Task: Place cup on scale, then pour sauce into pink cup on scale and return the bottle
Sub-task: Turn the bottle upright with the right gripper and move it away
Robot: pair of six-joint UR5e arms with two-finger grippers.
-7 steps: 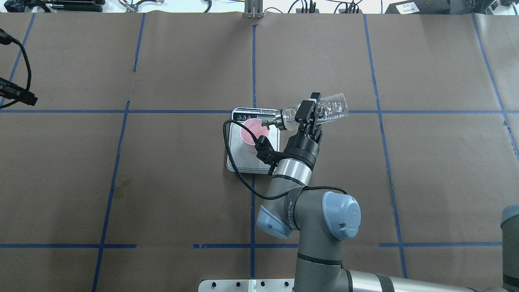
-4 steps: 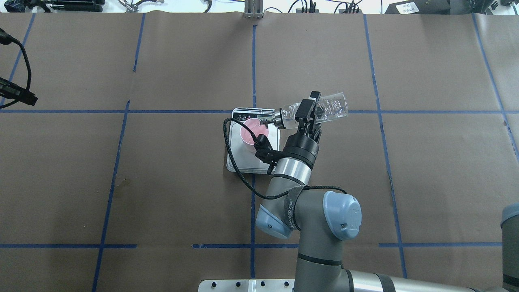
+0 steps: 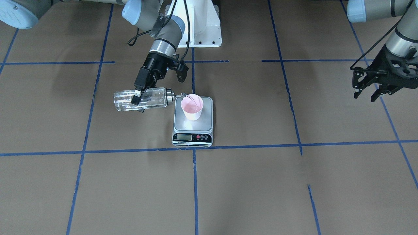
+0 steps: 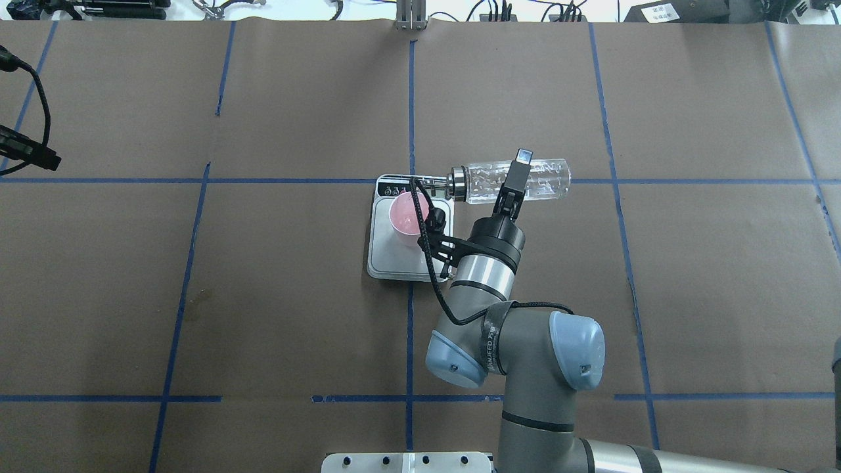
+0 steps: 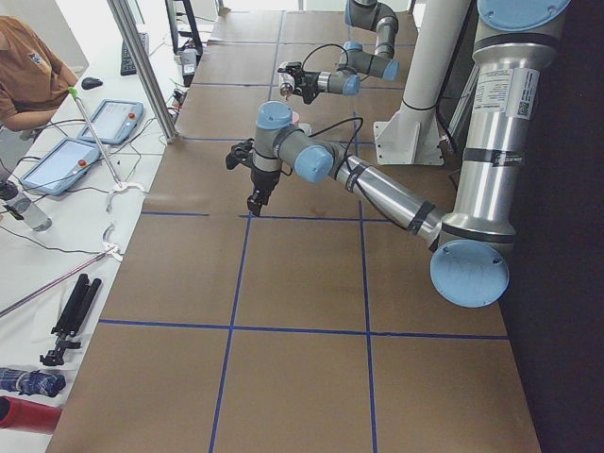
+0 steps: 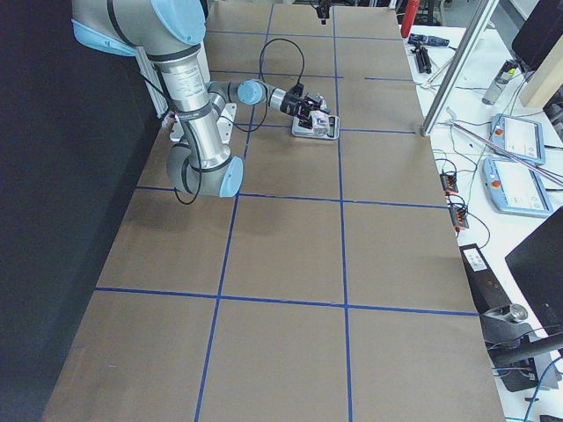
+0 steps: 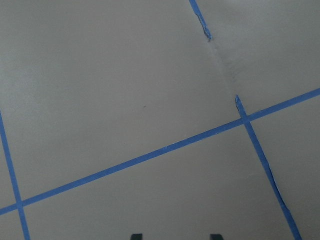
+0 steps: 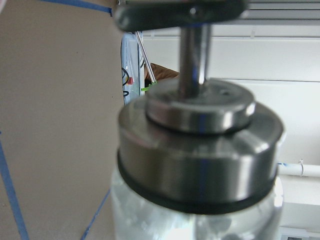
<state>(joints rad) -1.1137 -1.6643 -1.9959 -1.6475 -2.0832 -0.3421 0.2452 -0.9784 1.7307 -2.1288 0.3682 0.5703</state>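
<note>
Brown table (image 3: 294,182), right claw (image 3: 137,101) gripping bottle (image 3: 153,98) beside cup (image 3: 192,111) on scale (image 3: 192,138), front view shows left claw (image 3: 365,97) spread.

Brown paper (image 4: 295,295) — blue tape grid (image 4: 411,112)

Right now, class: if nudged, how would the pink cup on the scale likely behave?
The cup looks thin and paper-like, so probably light and crushable. It narrows toward its base on the smooth steel scale, so it might slide or tip.
</note>
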